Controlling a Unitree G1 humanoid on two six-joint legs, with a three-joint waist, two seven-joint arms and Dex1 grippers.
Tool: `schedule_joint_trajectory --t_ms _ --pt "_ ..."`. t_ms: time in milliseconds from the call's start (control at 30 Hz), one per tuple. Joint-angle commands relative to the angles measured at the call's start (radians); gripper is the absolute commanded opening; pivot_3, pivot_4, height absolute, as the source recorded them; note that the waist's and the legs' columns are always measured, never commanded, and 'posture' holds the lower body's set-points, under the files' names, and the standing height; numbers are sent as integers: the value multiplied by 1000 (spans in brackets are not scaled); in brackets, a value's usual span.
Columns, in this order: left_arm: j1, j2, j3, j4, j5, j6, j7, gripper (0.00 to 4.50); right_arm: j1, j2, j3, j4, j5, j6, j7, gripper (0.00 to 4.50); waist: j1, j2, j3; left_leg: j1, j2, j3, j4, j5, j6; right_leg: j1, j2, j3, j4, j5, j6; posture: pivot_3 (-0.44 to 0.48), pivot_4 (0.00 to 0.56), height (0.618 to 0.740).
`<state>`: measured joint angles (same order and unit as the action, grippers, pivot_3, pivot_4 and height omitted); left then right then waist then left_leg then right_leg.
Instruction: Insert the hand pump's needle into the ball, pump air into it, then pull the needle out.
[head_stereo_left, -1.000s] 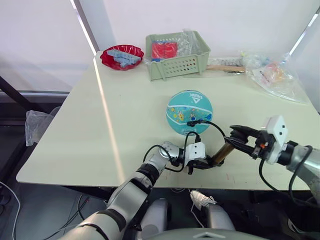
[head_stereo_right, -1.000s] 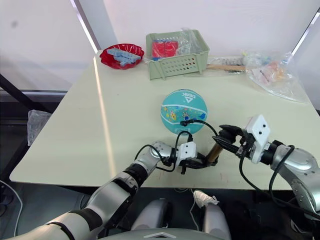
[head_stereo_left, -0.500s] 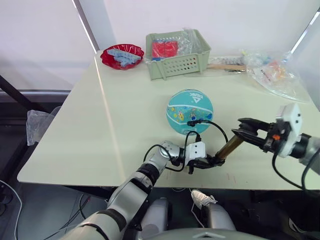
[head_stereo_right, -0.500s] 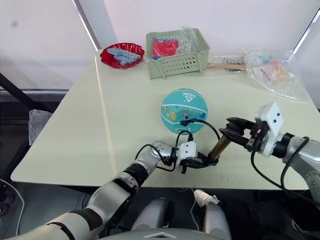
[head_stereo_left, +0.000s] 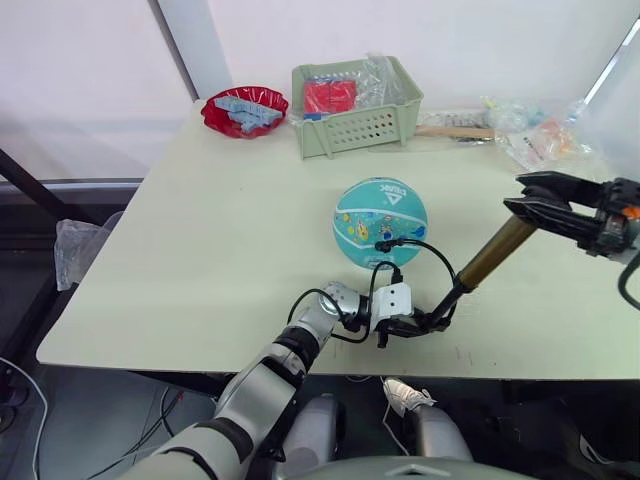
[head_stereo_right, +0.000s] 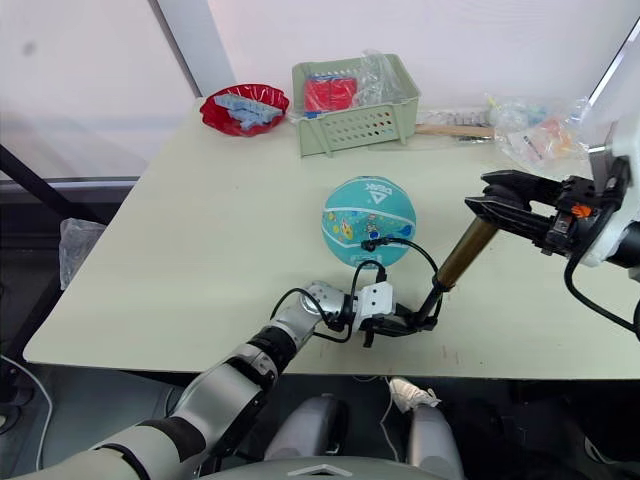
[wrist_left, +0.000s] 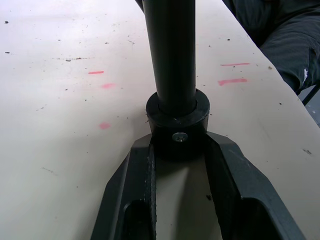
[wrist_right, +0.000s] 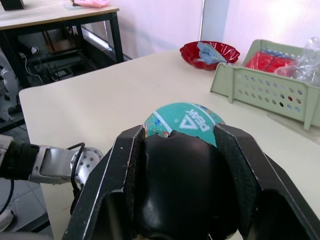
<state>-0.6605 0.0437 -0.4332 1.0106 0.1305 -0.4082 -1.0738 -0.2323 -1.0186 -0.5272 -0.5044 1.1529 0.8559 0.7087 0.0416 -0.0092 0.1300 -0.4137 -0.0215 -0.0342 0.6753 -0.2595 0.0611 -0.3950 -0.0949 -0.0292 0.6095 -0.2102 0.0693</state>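
Watching the bench (head_stereo_left: 240, 230), I see the ball (head_stereo_left: 380, 222) mid-surface with hose plugged in. Right jaws (head_stereo_left: 545, 200) pinch the hand pump (head_stereo_left: 490, 258) handle, left jaws (head_stereo_left: 425, 325) pinch its base. A skewed stroke risks yanking the needle (head_stereo_left: 381, 246) out.

needle (head_stereo_left: 379, 246) too small to tell

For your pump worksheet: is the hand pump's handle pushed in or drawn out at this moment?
Drawn out. The right gripper holds the black handle well away from the left gripper clamping the base, and the hand pump slants long between them.
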Motion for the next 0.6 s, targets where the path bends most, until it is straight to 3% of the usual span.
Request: schedule_joint_trajectory --t_ms 33,300,600 --pt "43 25 -33 78 67 47 12 1013 -44 -31 -86 10 47 -4 -8 1829 0 0 0 0 0 0 0 0 0 0 0 0 0 0 0 0 150 737" --pt "43 26 -34 77 68 48 10 1013 -25 -28 -40 1 25 -6 6 1829 0 0 0 0 0 0 0 0 0 0 -2 0 0 0 0 0 150 737" --pt "43 36 -33 77 69 47 7 1013 59 94 112 -58 -77 -69 5 1829 -3 -1 -2 2 0 0 0 0 0 1 0 0 0 0 0 0 150 737"
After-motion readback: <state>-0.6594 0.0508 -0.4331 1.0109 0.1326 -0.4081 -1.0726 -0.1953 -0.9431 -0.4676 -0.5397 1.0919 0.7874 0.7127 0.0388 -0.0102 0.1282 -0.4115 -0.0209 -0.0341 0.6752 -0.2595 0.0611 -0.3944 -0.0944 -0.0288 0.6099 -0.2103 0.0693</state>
